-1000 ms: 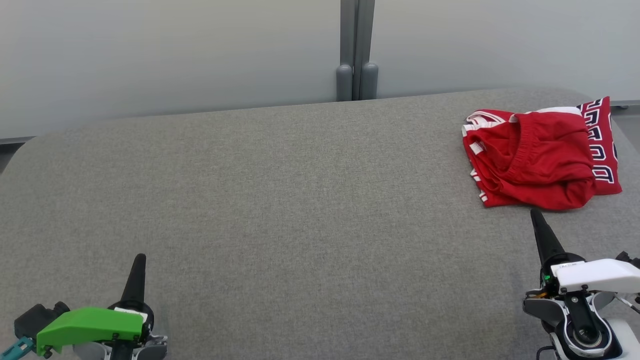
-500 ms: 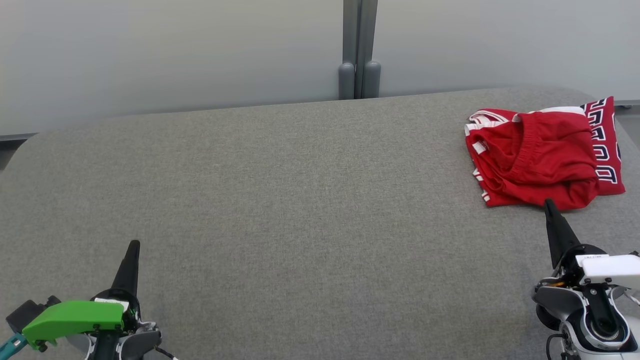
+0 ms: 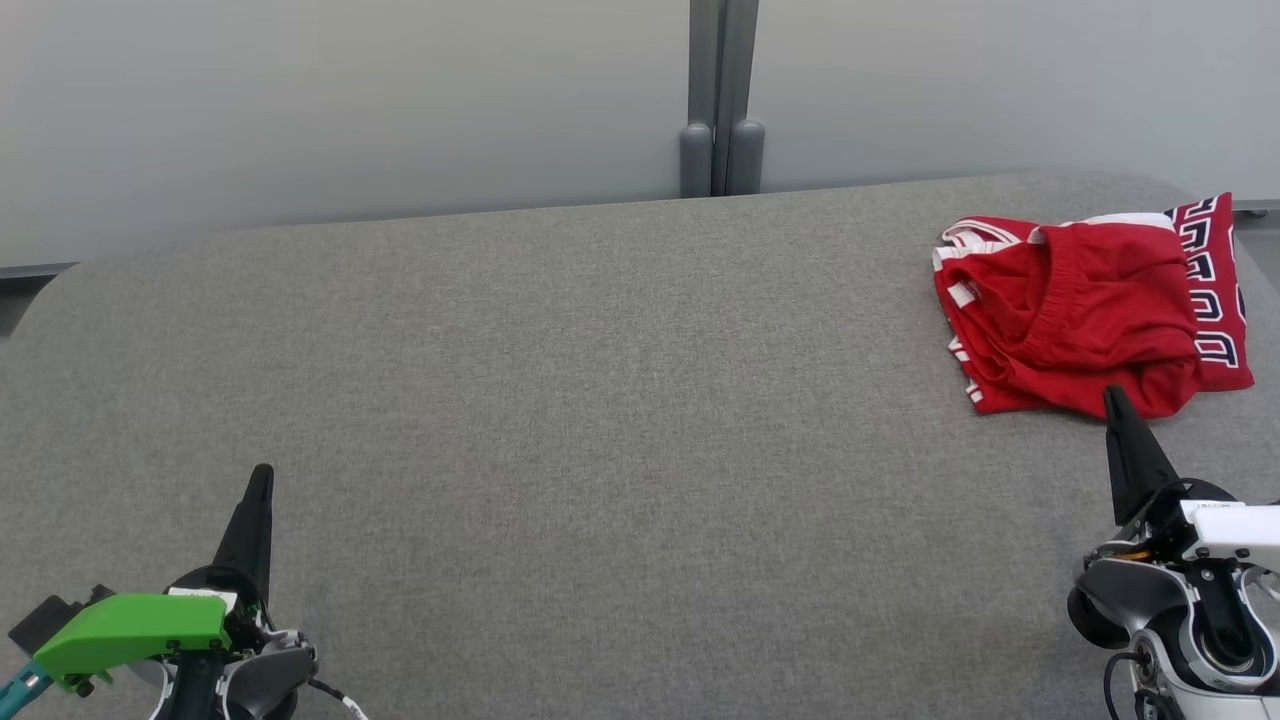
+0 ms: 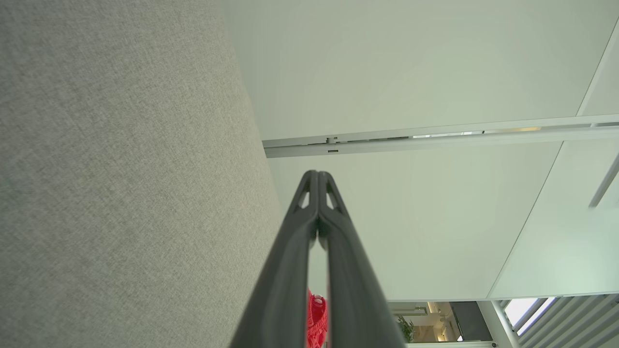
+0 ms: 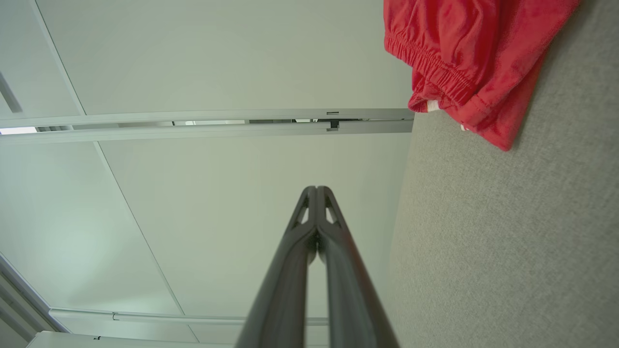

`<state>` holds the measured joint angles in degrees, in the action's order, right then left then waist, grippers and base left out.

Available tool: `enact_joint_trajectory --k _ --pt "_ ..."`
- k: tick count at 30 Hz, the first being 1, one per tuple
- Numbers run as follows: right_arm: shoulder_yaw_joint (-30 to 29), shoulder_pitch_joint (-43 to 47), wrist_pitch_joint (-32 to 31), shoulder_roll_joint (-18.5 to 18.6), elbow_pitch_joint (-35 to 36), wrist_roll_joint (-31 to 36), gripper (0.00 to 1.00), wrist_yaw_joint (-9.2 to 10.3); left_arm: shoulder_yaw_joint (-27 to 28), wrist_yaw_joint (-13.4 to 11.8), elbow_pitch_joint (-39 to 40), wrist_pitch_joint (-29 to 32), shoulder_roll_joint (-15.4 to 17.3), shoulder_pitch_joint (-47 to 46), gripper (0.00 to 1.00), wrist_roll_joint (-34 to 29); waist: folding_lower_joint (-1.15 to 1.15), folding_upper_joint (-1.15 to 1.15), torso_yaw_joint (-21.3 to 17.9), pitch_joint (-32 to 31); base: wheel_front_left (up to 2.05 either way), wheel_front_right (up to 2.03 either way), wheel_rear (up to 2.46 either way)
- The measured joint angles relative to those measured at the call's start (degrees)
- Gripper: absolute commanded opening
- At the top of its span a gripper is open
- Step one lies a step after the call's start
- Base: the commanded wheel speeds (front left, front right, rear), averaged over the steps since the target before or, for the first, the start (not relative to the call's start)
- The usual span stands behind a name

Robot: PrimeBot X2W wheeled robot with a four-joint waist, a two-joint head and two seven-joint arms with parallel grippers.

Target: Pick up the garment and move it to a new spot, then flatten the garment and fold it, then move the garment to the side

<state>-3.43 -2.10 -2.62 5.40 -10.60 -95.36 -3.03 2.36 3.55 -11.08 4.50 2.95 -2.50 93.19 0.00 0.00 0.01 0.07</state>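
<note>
Garment point(image 3: 1085, 300), red with white and dark striped trim and a lettered band along its right side, lies folded in a slightly rumpled bundle at the far right of the surface point(image 3: 600, 400), close to the far edge. An elastic waistband point(image 3: 1045, 290) curves across its middle and folds of red cloth lap over one another, so it is folded, but not neatly. It lies free of both claws.

The right claw point(image 3: 1113, 398) is nearest to it. In the head view the dark fingers come up from the lower right and the tip shows just at the garment's near hem. The fingers are pressed together into one point with nothing between them. The right wrist view shows the same closed tips against the pale wall point(image 3: 350, 100), with the garment's gathered hem off in the upper right corner, apart from the tips.

The left claw point(image 3: 262, 475) is well apart from the garment, at the lower left of the head view, over bare grey cloth. Its fingers are also together and empty. In the left wrist view the two tips meet, and a scrap of red shows far off between the finger shafts. A green cover point(image 3: 135, 625) sits on that wrist.

The surface is clad in grey woven fabric with rounded far corners. A grey post point(image 3: 722, 100) stands against the wall behind its middle.
</note>
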Motion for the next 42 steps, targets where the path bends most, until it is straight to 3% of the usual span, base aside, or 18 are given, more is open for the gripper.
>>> enact_joint_trajectory --k 42 --pt "-0.03 -0.38 -0.02 -0.02 -0.92 0.00 0.00 -0.57 0.09 0.18 -0.74 0.01 0.01 -0.01 0.00 0.00 0.00 0.00 -0.01 -0.04 0.00 0.00 0.00"
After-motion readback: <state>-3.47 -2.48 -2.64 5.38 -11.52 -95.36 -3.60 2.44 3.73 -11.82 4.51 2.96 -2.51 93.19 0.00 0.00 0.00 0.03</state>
